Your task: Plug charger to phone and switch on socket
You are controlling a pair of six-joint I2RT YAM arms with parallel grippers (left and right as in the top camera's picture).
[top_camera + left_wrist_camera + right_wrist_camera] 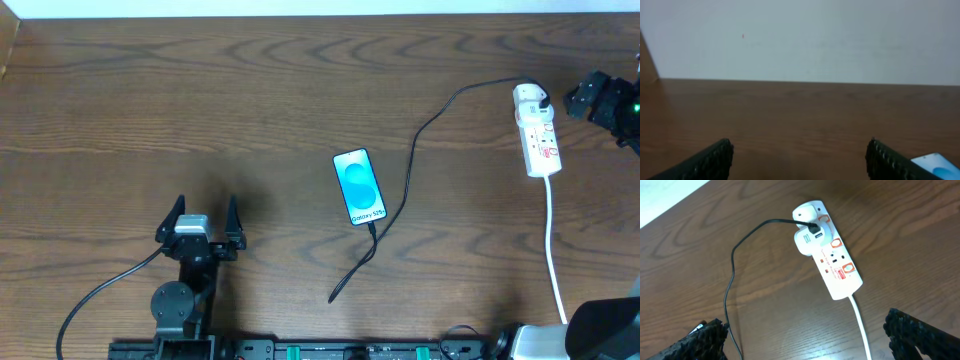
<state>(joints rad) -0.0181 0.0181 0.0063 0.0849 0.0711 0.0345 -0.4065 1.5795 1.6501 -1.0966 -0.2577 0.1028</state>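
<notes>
The phone [358, 187] lies face up mid-table, its blue screen lit; one corner [935, 161] shows beside my left fingers. The charger [412, 165], a thin black cable [732, 265], runs from a white adapter [807, 240] in the socket [540, 135], past the phone's near end, to a point nearer the front edge. Whether it is plugged into the phone I cannot tell. My left gripper [204, 215] stands open [800, 147] left of the phone, with nothing in it. My right gripper [585, 100] hangs open [805, 322] beside the socket [835, 265], touching nothing.
The socket's white cord [553, 240] runs toward the front right of the table [150, 100]. A pale wall rises behind the table's far edge [800, 81]. The arm bases sit along the front edge.
</notes>
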